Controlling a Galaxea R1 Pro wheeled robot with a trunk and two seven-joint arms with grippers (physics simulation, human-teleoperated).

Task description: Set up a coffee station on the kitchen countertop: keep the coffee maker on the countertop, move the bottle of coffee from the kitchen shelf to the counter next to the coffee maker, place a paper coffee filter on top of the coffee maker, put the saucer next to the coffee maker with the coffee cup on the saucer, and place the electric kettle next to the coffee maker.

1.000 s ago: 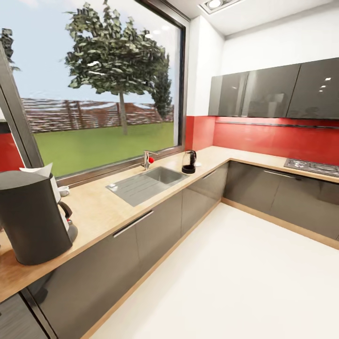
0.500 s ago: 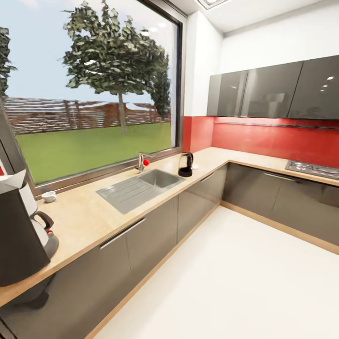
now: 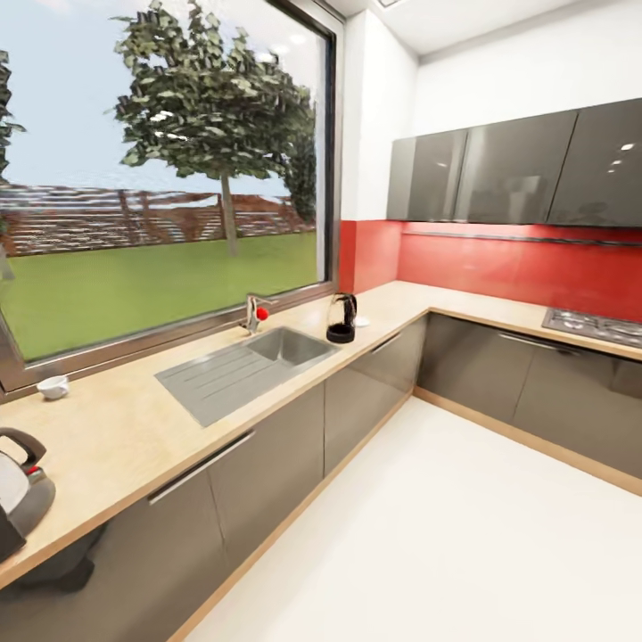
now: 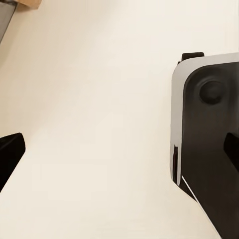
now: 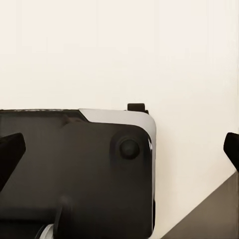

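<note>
Both our hands hang open over the floor, left hand (image 4: 119,149) & right hand (image 5: 119,147) holding nothing. Near us, coffee maker (image 3: 20,490) at desk (image 3: 116,437) edge; coffee cup (image 3: 53,386) by window. Far off, electric kettle (image 3: 341,319) past sink (image 3: 245,370): we'd judge it rigid, slick, prob fairly heavy, so take the looped handle.

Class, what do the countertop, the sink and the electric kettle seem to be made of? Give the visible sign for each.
Countertop: probably light wood or laminate, matte, pale tan.
Sink: likely brushed steel, grey with ribbed drainer.
Electric kettle: apparently dark glossy plastic or tinted glass; too small to tell.
</note>
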